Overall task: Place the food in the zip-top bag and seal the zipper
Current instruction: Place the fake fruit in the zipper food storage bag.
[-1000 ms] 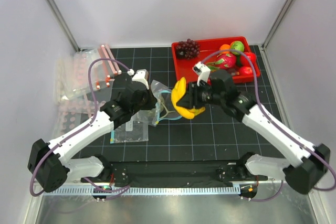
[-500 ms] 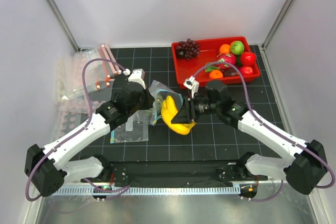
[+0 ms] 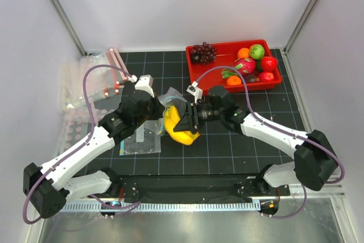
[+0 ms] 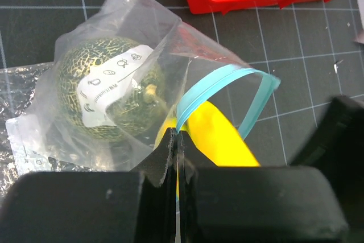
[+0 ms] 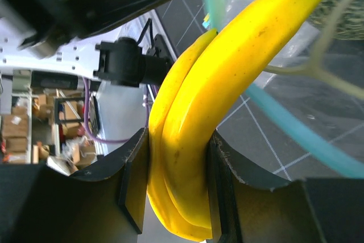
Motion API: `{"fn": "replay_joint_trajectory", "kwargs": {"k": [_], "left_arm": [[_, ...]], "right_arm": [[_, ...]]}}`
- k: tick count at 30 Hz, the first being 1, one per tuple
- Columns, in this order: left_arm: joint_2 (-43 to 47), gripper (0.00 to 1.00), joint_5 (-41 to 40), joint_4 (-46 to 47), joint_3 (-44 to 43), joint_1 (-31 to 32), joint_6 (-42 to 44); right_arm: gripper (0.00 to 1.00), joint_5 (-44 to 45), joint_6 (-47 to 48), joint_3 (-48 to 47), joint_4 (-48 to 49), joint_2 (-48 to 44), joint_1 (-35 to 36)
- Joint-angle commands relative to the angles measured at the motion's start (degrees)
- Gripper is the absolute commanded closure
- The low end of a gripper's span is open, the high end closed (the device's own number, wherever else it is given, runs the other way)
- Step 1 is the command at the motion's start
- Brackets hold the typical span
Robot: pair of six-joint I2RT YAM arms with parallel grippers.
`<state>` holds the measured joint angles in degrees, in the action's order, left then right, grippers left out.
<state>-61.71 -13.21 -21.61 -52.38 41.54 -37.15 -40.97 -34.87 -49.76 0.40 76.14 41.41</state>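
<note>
Right gripper: clamping yellow curved toy banana, poking into clear soft zip-top bag; left gripper: pinching teal-blue zipper strip.

Off to your back right you've got the red tray on the black grid mat. Purple grapes hang over its back left corner, and the pink dragon fruit sits mid-tray with an orange just behind it. Spare clear bags with pink-red strips are piled far left.

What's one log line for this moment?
left tool: shut on zip-top bag; right tool: shut on banana, tip in bag mouth; melon: bagged
</note>
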Motion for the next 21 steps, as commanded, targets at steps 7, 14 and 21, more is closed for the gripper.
{"fn": "replay_joint_trajectory", "kwargs": {"k": [7, 14, 21], "left_arm": [[1.8, 1.0, -3.3, -0.4, -1.9, 0.0, 0.2], [3.8, 1.0, -4.8, 0.9, -0.6, -0.1, -0.1], [3.3, 1.0, -3.9, 2.7, 0.1, 0.0, -0.6]], "right_arm": [[0.99, 4.8, -11.3, -5.3, 11.1, 2.0, -3.1], [0.99, 4.9, -32.7, -1.9, 27.4, 9.5, -9.2], [0.99, 7.8, -44.9, 0.5, 41.4, 13.9, -9.1]]}}
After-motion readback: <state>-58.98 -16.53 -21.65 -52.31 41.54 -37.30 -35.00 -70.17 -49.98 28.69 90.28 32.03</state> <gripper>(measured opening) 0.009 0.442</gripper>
